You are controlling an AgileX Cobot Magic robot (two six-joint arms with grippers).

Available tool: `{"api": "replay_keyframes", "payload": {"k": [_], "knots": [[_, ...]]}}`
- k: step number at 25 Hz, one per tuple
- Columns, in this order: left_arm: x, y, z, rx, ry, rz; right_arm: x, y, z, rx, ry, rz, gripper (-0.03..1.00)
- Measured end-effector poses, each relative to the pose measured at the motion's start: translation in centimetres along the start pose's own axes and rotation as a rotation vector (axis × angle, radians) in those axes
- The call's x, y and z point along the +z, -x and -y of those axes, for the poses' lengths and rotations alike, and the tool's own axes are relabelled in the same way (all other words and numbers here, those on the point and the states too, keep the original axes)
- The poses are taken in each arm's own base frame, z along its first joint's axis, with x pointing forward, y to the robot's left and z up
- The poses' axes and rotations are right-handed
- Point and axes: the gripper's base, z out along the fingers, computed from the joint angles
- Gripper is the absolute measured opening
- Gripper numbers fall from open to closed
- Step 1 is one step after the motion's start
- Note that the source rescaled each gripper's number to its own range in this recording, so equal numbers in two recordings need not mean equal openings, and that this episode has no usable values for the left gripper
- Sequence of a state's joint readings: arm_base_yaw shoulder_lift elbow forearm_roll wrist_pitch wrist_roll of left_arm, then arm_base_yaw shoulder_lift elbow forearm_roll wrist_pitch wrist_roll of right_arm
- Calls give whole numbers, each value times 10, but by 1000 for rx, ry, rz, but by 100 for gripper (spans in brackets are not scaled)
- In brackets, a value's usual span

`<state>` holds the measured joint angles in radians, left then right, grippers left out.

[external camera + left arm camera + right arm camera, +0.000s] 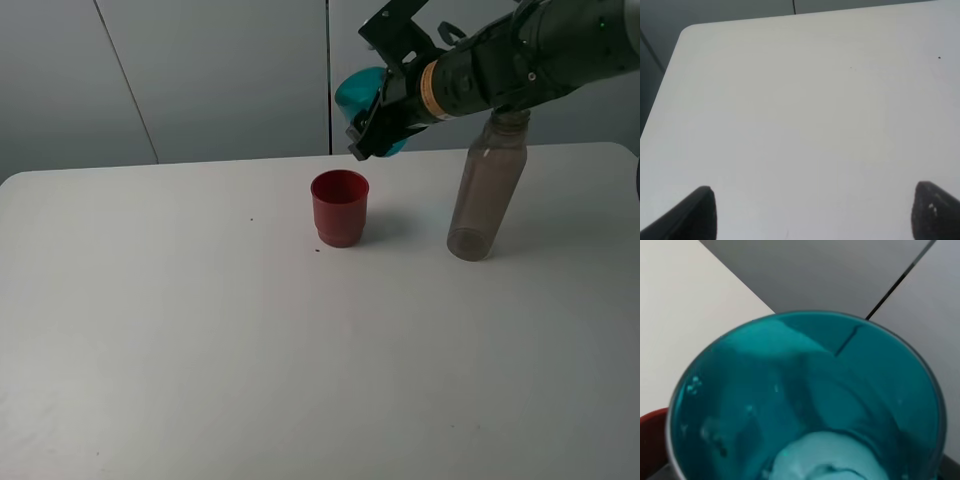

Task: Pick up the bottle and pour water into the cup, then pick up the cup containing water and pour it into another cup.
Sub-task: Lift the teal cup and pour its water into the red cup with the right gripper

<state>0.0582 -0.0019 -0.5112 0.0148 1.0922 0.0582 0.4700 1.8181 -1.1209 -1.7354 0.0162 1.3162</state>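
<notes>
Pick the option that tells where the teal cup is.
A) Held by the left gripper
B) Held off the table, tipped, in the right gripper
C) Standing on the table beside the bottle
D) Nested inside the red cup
B: the teal cup is clamped in the right gripper, tipped and raised off the table near the red cup, while the bottle stands by itself.

Soft, even indoor light, moderately bright.
Faint, diffuse shadows just right of the red cup (339, 207) and bottle (487, 190) on the white table (200, 330); teal cup (805, 400) slightly blurred close up, washed pale at its base.
</notes>
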Motion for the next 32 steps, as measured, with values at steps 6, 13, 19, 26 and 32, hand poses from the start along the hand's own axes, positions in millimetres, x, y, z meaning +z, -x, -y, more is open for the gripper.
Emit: {"api": "replay_keyframes", "payload": {"k": [6,13,19,26,32], "knots": [[0,0,0,0,0,0,0,0,0,-22,-4,-1,16],[0,0,0,0,0,0,0,-1,2,-121,-27,-9,16],[0,0,0,0,0,0,0,-1,3,-197,-27,-10,16],[0,0,0,0,0,0,0,-1,3,-306,-28,-12,16],[0,0,0,0,0,0,0,-1,3,-369,-30,-14,16]]}}
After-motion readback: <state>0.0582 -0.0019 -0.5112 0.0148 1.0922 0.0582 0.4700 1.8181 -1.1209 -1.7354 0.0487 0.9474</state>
